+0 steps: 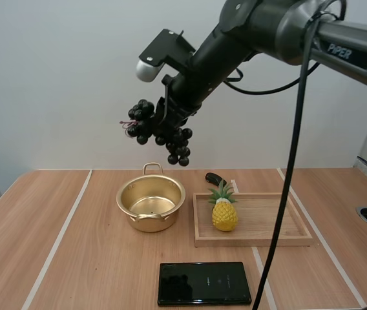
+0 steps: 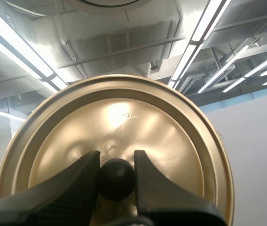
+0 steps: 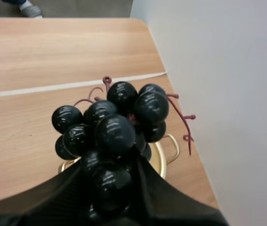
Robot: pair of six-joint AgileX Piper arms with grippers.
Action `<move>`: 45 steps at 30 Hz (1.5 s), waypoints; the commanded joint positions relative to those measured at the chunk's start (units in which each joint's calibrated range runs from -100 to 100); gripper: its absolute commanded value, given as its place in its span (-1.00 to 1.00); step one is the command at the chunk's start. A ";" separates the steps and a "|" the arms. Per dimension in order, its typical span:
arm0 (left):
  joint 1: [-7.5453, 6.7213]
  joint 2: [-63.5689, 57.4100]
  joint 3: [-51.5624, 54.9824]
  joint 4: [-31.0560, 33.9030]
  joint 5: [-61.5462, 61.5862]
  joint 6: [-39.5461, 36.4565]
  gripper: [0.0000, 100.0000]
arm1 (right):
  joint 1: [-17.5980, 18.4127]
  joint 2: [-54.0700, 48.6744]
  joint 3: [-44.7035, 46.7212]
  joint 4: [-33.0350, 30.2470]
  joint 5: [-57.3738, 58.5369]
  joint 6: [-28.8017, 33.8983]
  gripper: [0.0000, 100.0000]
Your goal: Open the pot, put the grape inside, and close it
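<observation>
Step in hand, as we read it: pot's open, grape is on its way in, lid goes back on after.

Right gripper (image 1: 168, 123) is clamped on the bunch of dark grapes (image 1: 157, 134), held high over the table (image 1: 61, 258). In the right wrist view its fingers (image 3: 67, 193) pinch the lower berries, w/ reddish stem twigs sticking out on the far side. The gold pot (image 1: 151, 205) stands lidless & empty on the table, at abt 6 o'c from the bunch in the high view and well below it. Right wrist view has its loop handle (image 3: 173, 143) peeking out just past the berries, so we judge we're roughly above it, maybe not dead centre.

Left gripper (image 2: 117, 159) is closed on the black knob (image 2: 117, 181) of the gold lid (image 2: 119, 113), holding the lid up in the air.

Wooden tray (image 1: 251, 242) sits at 3 o'c of the pot, toy pineapple (image 1: 224, 213) in it. There's a small dark object (image 1: 214, 179) at 12 o'c of the pineapple, can't tell what. A black phone-like slab (image 1: 204, 283) lies at 5 o'c of the pot.

Next move, in our view: bring the right arm straight down, centre over the rim, and let go only once the bunch is inside. Stray berries could catch the rim & nudge the pot.
</observation>
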 commanded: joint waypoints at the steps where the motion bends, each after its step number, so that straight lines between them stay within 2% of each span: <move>1: -0.09 0.14 -0.10 -0.79 1.03 -0.21 -1.00 | 2.56 2.00 0.08 -3.74 0.00 6.06 -1.00; 11: -0.09 0.14 -0.10 -0.67 2.16 -0.21 -1.00 | 9.44 9.89 1.10 -21.05 -9.62 25.11 -1.00; 15: -0.09 0.14 -0.10 -0.67 2.16 -0.21 -1.00 | 10.69 12.45 1.10 -28.49 -13.93 31.09 -1.00; 17: -0.09 0.14 -0.10 -0.67 2.16 -0.21 -1.00 | 10.69 13.66 1.10 -30.21 -15.85 32.81 -1.00; 30: -0.09 0.14 -0.10 -0.67 2.16 -0.21 -1.00 | 10.69 22.99 1.10 -31.41 -24.45 33.78 -1.00; 39: -0.09 0.14 -0.10 -0.67 2.16 -0.21 -1.00 | 10.62 27.39 1.10 -33.09 -22.36 34.17 -1.00; 45: -0.09 0.14 -0.10 -0.67 2.16 -0.21 -1.00 | 10.30 29.35 1.37 -40.01 -20.15 37.82 -1.00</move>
